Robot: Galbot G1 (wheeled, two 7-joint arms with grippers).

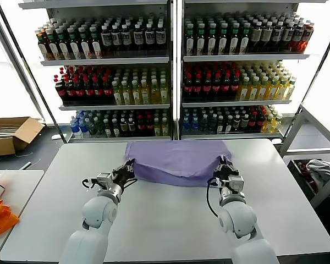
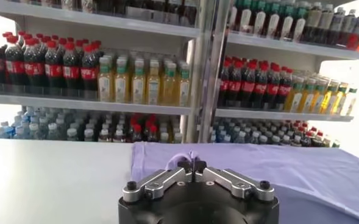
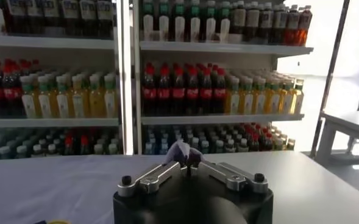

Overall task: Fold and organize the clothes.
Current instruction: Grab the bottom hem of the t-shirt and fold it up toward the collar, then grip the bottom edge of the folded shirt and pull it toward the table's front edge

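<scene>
Lavender T-shirt (image 1: 179,159) lies partly folded at centre frame on the white counter (image 1: 170,220), its long axis running side to side, with the left claw (image 1: 129,168) pinched shut on its lower-left corner and the right claw (image 1: 224,168) pinched shut on its lower-right corner. The body of the shirt lies between the two claws, neither arm nearer; the next fold would probably carry the gripped edge forward. No print, neck label or bottle brand is readable.
</scene>
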